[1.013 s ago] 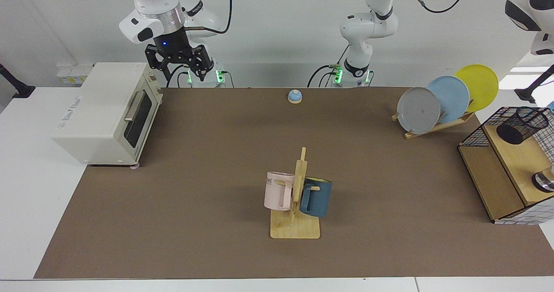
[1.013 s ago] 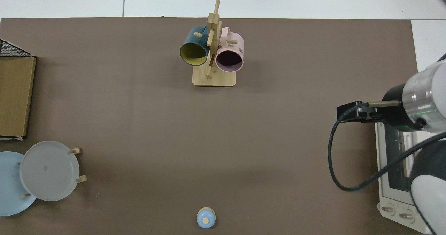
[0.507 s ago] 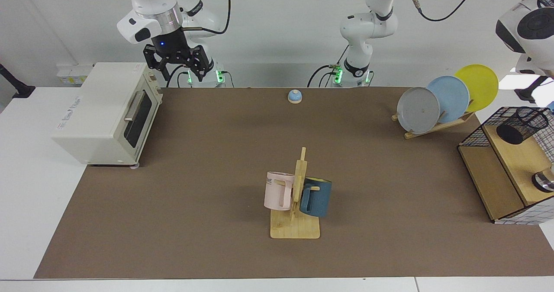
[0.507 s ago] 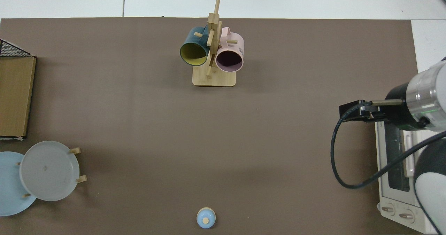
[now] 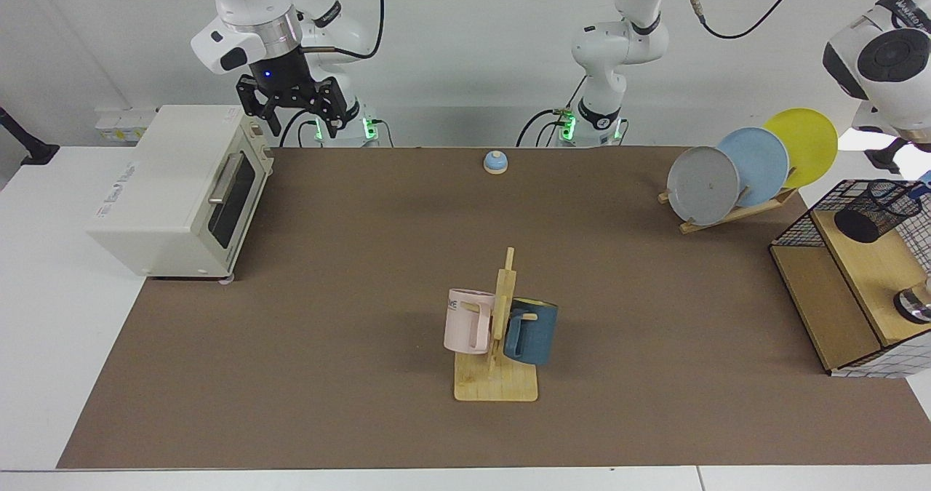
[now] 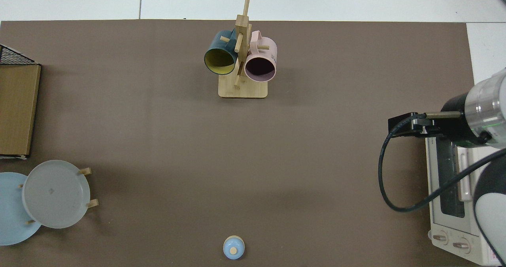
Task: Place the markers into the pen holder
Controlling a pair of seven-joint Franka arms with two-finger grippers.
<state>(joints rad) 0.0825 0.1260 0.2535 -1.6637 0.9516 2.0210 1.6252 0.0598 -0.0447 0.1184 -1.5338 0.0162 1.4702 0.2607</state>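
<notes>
Right gripper (image 5: 291, 105): hangs above the back corner of the toaster oven (image 5: 178, 189), fingers apart, holding nothing; this arm waits.
Left gripper: out of view past the facing view's right edge, so its fingers cannot be told.
Pen holder (image 5: 876, 211): black mesh cup on the upper wooden shelf (image 5: 884, 276) of the wire rack, tilted, mouth towards the right edge.
Marker (image 5: 922, 183): only a small blue tip shows at the edge, just beside the holder's rim.
Marker axis: mostly hidden; it seems to slant down towards the holder's mouth, but this is uncertain.
Risk: the tip could catch the mesh rim, or the tilted holder could roll if pushed.
</notes>
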